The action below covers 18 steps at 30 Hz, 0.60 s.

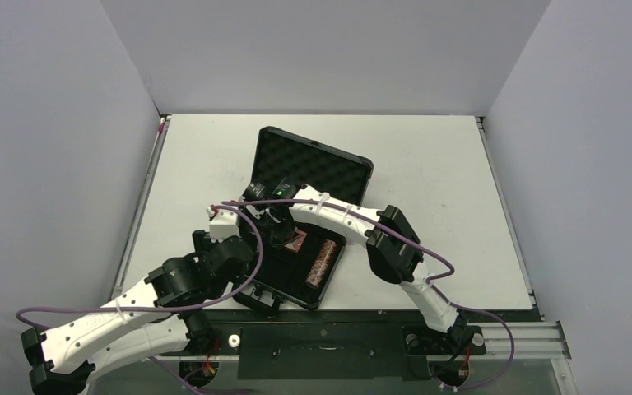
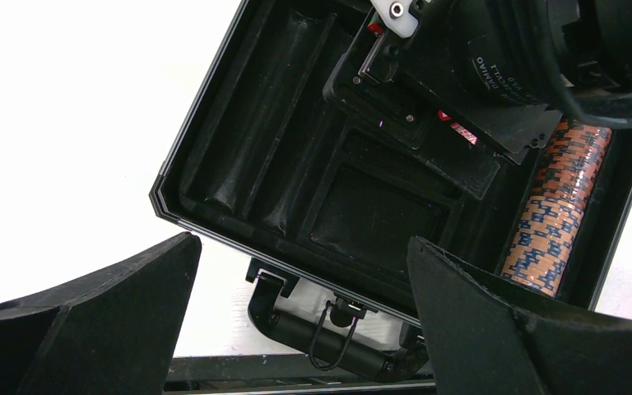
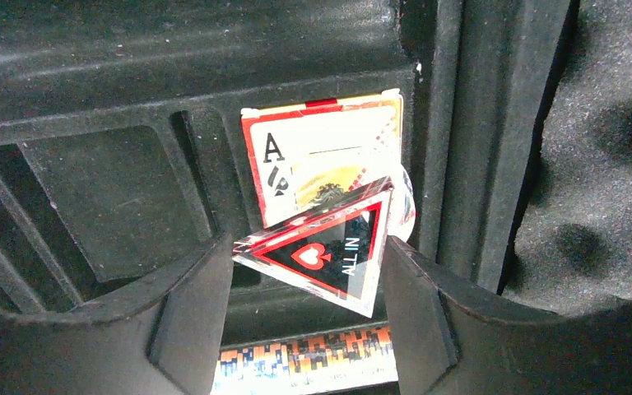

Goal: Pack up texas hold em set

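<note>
Edgewise, right pincer [image 3: 306,265] clamps triangle [image 3: 329,253] above case [image 3: 115,185].

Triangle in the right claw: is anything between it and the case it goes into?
Nothing loose blocks it. The triangle, held in the right gripper, hangs over the open case; the card box lies directly behind it, sitting in its slot. The square recess beside it looks bare.

Left of the case [image 2: 196,123] is open: both long slots [image 2: 243,132] and the near pocket [image 2: 378,214]. Right pincer [image 3: 304,263] with its triangle [image 3: 329,247] hogs the middle, chip roll [image 2: 561,206] fills the right side, raised lid [image 1: 321,169] walls off the far side.
</note>
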{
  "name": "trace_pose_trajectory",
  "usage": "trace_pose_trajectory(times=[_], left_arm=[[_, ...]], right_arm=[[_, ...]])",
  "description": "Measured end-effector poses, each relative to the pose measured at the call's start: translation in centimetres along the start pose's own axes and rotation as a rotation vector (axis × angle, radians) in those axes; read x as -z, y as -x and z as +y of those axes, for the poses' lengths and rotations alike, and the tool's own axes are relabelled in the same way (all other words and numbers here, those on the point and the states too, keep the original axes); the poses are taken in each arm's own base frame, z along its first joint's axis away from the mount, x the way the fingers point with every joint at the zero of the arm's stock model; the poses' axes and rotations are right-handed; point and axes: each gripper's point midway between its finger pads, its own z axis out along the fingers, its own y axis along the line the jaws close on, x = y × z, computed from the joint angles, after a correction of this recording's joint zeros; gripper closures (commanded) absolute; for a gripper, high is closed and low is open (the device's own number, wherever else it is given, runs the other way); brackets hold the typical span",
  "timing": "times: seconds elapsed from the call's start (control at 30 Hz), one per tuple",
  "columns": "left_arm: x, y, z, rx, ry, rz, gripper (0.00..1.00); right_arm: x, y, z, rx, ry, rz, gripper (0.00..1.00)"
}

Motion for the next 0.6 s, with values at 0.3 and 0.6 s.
trace_pose_trajectory(times=[0.3, 0.6], left_arm=[[0.0, -0.1, 0.0, -0.002, 0.000, 0.004, 0.04], [0.0, -0.1, -0.1, -0.003, -0.001, 0.005, 0.04]], right_arm=[[0.0, 0.2, -0.2, 0.039, -0.002, -0.008, 0.66], [0.3, 0.3, -1.0, 0.056, -0.041, -0.017, 0.60]])
